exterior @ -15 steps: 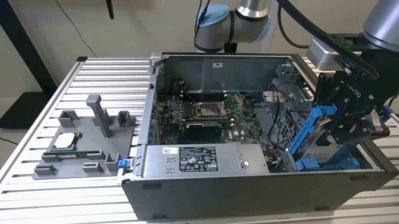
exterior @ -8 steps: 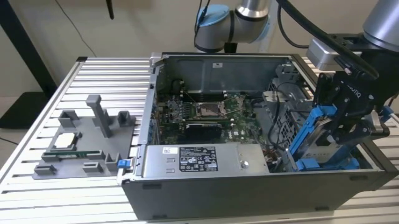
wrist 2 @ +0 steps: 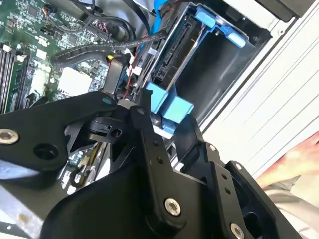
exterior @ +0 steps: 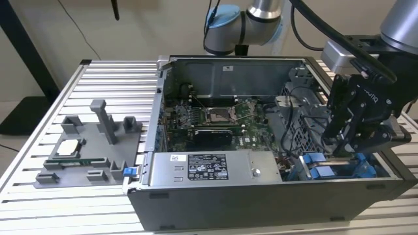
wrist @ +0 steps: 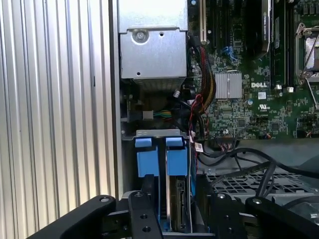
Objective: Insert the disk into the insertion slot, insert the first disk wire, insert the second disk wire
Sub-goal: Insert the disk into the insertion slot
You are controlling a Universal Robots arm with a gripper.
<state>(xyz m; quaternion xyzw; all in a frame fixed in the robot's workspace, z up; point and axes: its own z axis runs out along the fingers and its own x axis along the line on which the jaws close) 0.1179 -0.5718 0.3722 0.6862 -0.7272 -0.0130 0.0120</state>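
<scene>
We see the disk (wrist: 178, 211) upright in the computer case's (exterior: 261, 200) corner bay (wrist: 159, 133), right at the end effector's (wrist: 177, 181) tip, grip we cannot tell.

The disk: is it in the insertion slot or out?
In: the disk stands on edge inside the drive bay, under the gripper. Whether it is fully seated, cannot tell.
</scene>
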